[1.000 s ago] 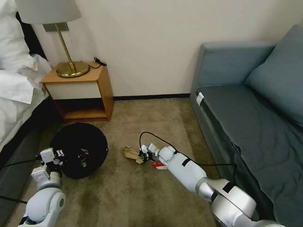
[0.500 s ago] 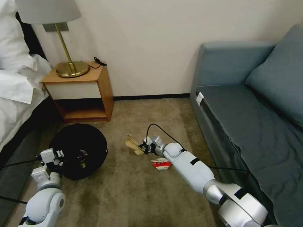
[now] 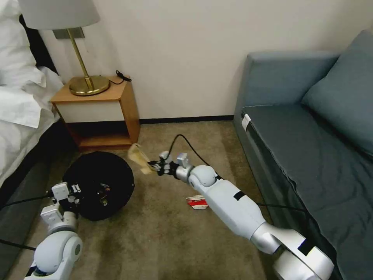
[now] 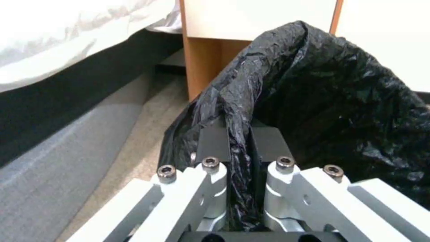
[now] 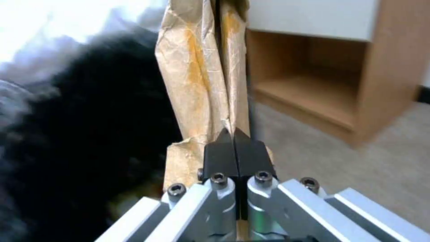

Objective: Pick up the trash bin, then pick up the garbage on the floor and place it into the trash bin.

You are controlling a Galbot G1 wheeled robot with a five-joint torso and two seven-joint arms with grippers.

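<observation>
Brown crumpled paper [image 3: 140, 163] hangs pinched in our right pincer [image 3: 157, 168], lifted off the carpet [image 3: 163, 241] and held just beside the far rim of the trash bin [image 3: 99, 184], toward the nightstand [image 3: 99, 112]. In the right wrist view the dark fingers [image 5: 221, 158] are pressed flat together on the paper's lower fold, and the rest of the sheet [image 5: 201, 67] stands up beyond them with the black liner [image 5: 80, 141] close alongside.

Our left pincer [image 3: 72, 192] is clamped on the near rim of the bin; the left wrist view shows a pleat of the black bag [image 4: 240, 134] squeezed between its fingers [image 4: 213, 141].

To do this step well, we judge the paper should travel farther over the bin's mouth before release, since it sits at the rim's edge and a light sheet may drift or catch on the liner. Keeping the left grip firm should hold the mouth open and steady.

Inside the bin we see a few small bright scraps [image 3: 103, 194] near the bottom; what they are is too small to tell. A crushed red-white cup [image 3: 198, 202] lies on the carpet beside our right forearm, well apart from the bin, so the task is partly done.
</observation>
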